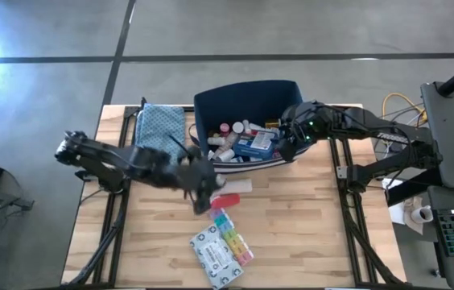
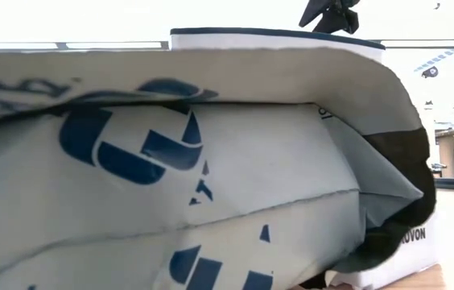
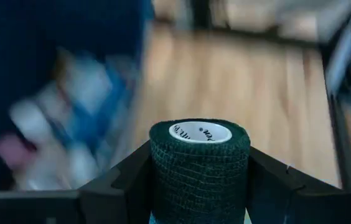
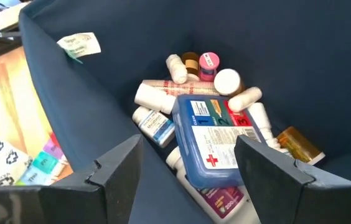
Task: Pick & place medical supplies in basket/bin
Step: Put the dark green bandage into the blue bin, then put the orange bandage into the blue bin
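The navy bin (image 1: 243,101) stands at the table's far middle and holds several supplies: white bottles (image 4: 154,99), an orange bottle (image 4: 297,144) and the blue red-cross pouch (image 4: 210,140). My left gripper (image 1: 201,193) is near the bin's near left corner, shut on a dark green bandage roll (image 3: 199,177). My right gripper (image 1: 290,138) is open at the bin's right wall, both fingers over the bin's inside (image 4: 275,171). On the table lie the grey-white packet (image 1: 213,254), the pill organiser (image 1: 233,234) and a red and white tube (image 1: 229,198). My left gripper pinches the bandage roll between its two fingers, one on each side of the roll's curved wall (image 3: 160,168). The roll's white core end (image 3: 199,131) shows past the fingers. The roll is clear of the table. My right gripper is over the bin's inside; whether a finger touches the wall I cannot tell.
A blue patterned cloth (image 1: 161,129) lies left of the bin. The packet (image 2: 171,177) fills most of the low view, with the bin's rim (image 2: 275,34) behind it. Bare wood lies to the right of the organiser (image 1: 307,225). A keyboard and cables sit beyond the right edge.
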Motion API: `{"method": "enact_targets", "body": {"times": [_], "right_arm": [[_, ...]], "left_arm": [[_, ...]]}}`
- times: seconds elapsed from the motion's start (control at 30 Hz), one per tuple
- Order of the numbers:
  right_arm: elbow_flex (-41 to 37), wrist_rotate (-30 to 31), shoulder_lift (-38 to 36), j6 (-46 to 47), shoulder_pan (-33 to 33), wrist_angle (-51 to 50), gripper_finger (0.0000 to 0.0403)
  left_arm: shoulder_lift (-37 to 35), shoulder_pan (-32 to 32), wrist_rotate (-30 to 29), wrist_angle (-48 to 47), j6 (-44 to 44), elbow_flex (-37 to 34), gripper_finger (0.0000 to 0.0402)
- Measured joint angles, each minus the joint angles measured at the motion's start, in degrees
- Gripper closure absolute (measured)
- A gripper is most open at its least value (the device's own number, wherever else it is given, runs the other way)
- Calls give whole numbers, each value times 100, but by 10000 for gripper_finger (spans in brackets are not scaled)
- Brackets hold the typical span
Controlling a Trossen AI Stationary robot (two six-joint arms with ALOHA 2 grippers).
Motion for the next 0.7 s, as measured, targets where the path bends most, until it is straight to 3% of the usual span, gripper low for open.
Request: {"method": "enact_targets", "body": {"times": [0.13,0.27,0.43,0.7], "right_arm": [[2,2,-158,-95,-1,5,161],[7,5,-451,-75,41,-79,161],[-13,162,-934,169,291,-373,161],[-470,684,-1727,829,912,-976,161]], "left_arm": [[88,542,-322,663,1004,546,222],[411,1312,-783,902,1240,785,219],[770,2064,-1152,1045,1890,778,178],[770,2185,-1143,1032,1663,771,110]]}}
